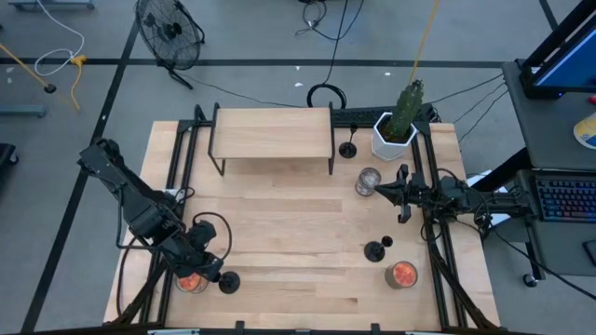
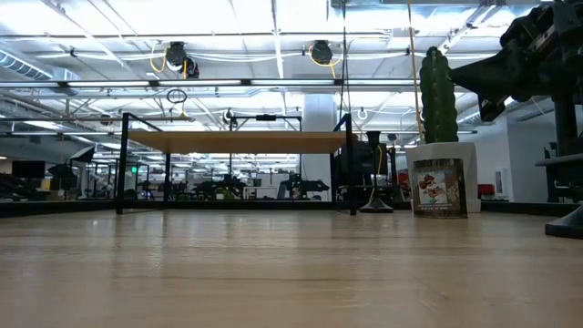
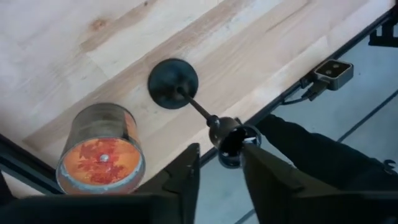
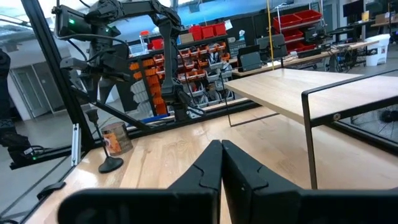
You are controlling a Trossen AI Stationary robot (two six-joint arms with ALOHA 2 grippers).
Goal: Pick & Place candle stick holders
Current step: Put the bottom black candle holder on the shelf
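Observation:
One black candle stick holder (image 3: 173, 83) stands on its disc base near the table's front left corner, beside an orange candle jar (image 3: 102, 158). My left gripper (image 3: 222, 152) hangs above it, pointing steeply down and open, with the holder's knob top (image 3: 227, 132) beyond its fingertips. A second holder (image 1: 348, 149) stands by the wooden shelf. A third holder (image 1: 374, 251) stands at the right. My right gripper (image 1: 402, 191) waits shut at the table's right side, holding nothing. My left gripper has its fingers still short of the holder's knob top (image 3: 231, 143), coming from above. One fingertip (image 3: 252, 152) lies close against the knob, and I cannot tell whether it touches. The other fingertip (image 3: 194, 155) stands apart. The holder stands upright on its base.
A wooden shelf on black legs (image 1: 273, 135) stands at the back. A cactus in a white pot (image 1: 396, 130) stands at the back right. A glass jar (image 1: 368, 181) and a second orange candle (image 1: 402, 274) stand at the right. The table's front edge (image 3: 292, 93) runs close by the left gripper.

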